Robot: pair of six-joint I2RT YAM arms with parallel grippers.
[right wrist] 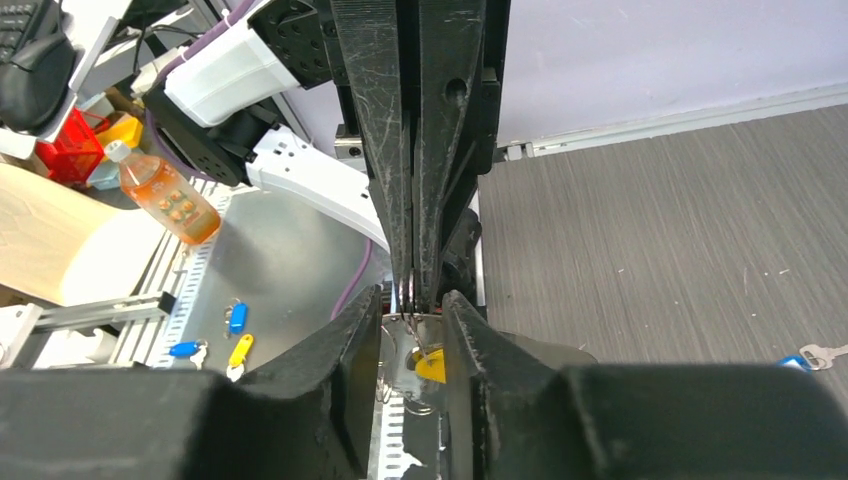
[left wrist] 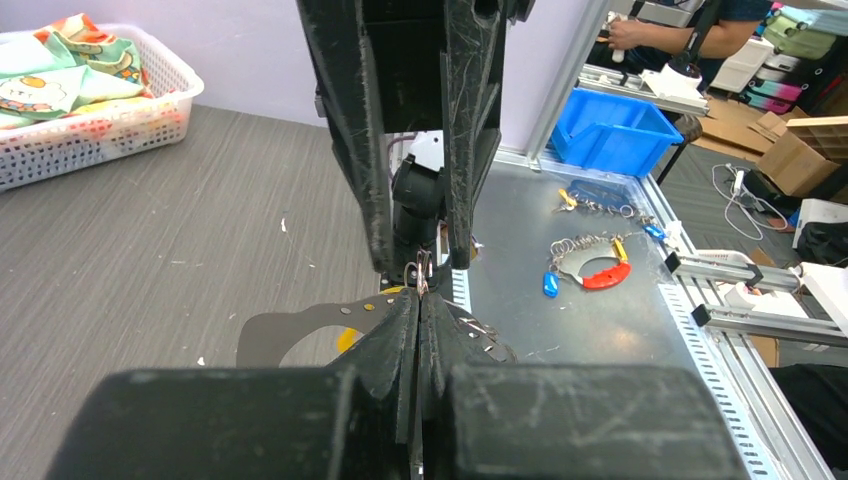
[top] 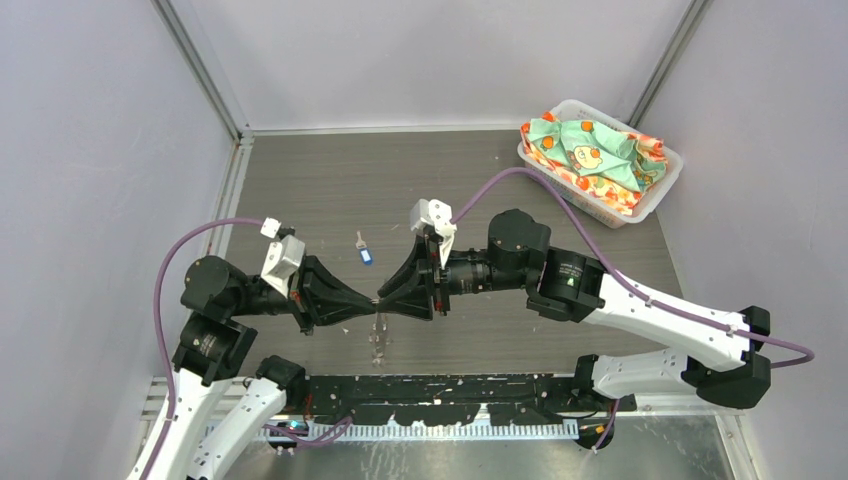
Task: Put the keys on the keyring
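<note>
My left gripper (top: 371, 303) and right gripper (top: 386, 303) meet tip to tip above the near middle of the table. The left gripper (left wrist: 420, 300) is shut on the keyring (left wrist: 420, 275), a thin wire ring sticking out of its tips. The right gripper (right wrist: 412, 310) stands narrowly open, its fingers either side of the ring wires (right wrist: 405, 303) without touching them. A yellow-headed key (right wrist: 432, 366) hangs below the ring, and its head (left wrist: 346, 340) shows under my left fingers. A blue-headed key (top: 365, 255) lies on the table behind the grippers, also at the right wrist view's edge (right wrist: 797, 362).
A white basket (top: 600, 160) of patterned cloth stands at the far right corner. A black and metal rail (top: 450, 405) runs along the near edge. Beyond the table lie spare tagged keys (left wrist: 585, 265), a blue bin (left wrist: 615, 130) and a bottle (right wrist: 165, 195).
</note>
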